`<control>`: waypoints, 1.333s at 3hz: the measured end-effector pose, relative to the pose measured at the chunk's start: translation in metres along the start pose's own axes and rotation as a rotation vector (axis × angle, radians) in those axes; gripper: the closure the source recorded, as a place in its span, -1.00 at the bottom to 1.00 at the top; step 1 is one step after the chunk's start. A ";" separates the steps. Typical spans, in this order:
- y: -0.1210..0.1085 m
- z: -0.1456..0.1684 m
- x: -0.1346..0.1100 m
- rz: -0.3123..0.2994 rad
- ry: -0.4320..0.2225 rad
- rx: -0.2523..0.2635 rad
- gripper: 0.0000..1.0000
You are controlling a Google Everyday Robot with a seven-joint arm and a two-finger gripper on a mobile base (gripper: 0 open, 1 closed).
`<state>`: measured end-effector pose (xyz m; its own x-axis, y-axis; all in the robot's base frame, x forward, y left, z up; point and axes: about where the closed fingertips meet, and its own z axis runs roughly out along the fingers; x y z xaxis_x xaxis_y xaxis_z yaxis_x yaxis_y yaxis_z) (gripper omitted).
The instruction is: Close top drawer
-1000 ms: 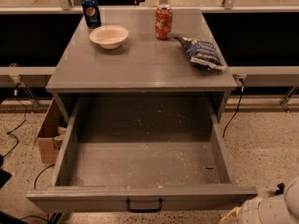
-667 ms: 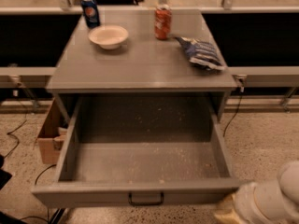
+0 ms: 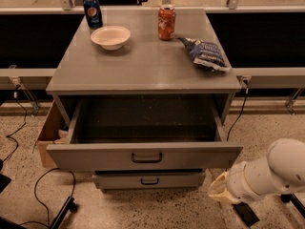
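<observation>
The top drawer [image 3: 143, 156] is a wide grey drawer pulled partly out of the grey cabinet, with a small black bar handle [image 3: 147, 158] on its flat front. Its speckled floor [image 3: 143, 123] shows under the cabinet top. A second grey drawer [image 3: 148, 179] sits slightly out below it. My gripper [image 3: 217, 191] is low at the lower right, on the end of the white arm [image 3: 271, 173], just below and slightly left of the top drawer's front right corner, apart from it.
On the cabinet top [image 3: 143, 66] stand a blue soda can [image 3: 92, 12], a white bowl [image 3: 110, 36], an orange can [image 3: 166, 22] and a chip bag [image 3: 206, 54]. A cardboard box [image 3: 50, 135] stands left of the cabinet. Cables [image 3: 40, 185] lie on the speckled floor.
The top drawer shows less of its floor and its front sits closer to the cabinet. The white arm has come further into view at the lower right.
</observation>
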<state>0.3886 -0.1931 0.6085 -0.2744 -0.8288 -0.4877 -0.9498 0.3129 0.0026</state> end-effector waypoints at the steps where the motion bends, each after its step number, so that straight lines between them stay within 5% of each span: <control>1: 0.000 0.000 0.000 0.000 0.000 0.000 1.00; 3: -0.067 0.013 -0.025 -0.101 -0.099 0.023 1.00; 4: -0.082 0.017 -0.030 -0.118 -0.116 0.023 1.00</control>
<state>0.4769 -0.1859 0.6084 -0.1403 -0.8016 -0.5812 -0.9705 0.2277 -0.0798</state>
